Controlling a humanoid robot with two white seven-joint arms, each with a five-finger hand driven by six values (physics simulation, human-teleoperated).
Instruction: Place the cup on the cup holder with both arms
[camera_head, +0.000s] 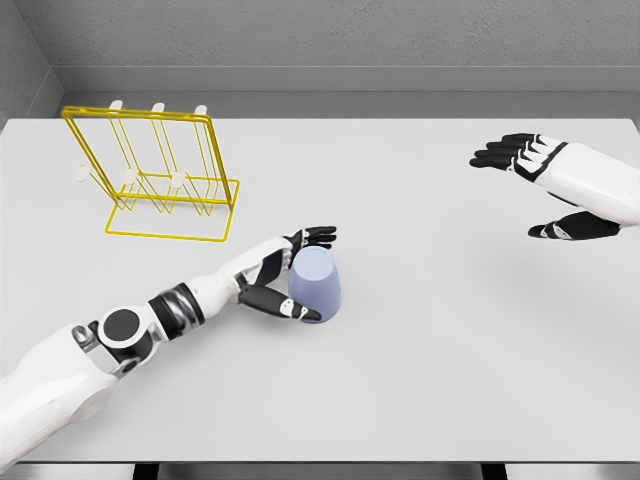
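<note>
Pale lavender tapered cup (316, 283) stands on the light grey table (420, 380), left of centre, well apart from the yellow wire cup holder with white pegs (160, 180) at the far left. Left hand (285, 275) sits against the cup's left side, fingers (315, 236) reaching over the top edge, thumb below; a firm grasp cannot be confirmed. Right hand (550, 185) hovers at the far right, fingers spread, holding nothing.
</note>
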